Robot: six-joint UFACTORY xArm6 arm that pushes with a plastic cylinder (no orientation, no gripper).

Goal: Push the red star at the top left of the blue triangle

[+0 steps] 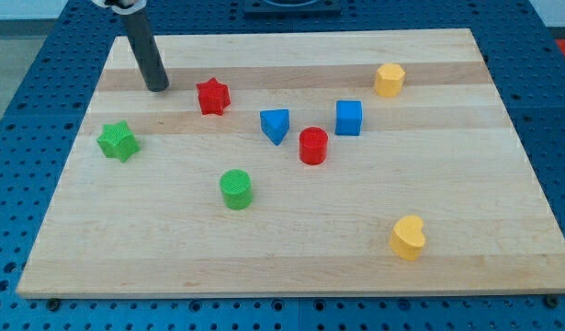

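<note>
The red star [212,96] lies on the wooden board [291,248], in the upper left part. The blue triangle [276,124] lies to the star's right and a little lower, about a block's width away. My tip [157,87] rests on the board to the left of the red star, with a small gap between them. The dark rod rises from the tip toward the view's top left.
A red cylinder [312,145] sits just below and right of the blue triangle. A blue cube [348,118] lies right of it. A green star [118,141] is at the left, a green cylinder [235,188] lower middle, a yellow block [389,80] upper right, a yellow heart [408,237] lower right.
</note>
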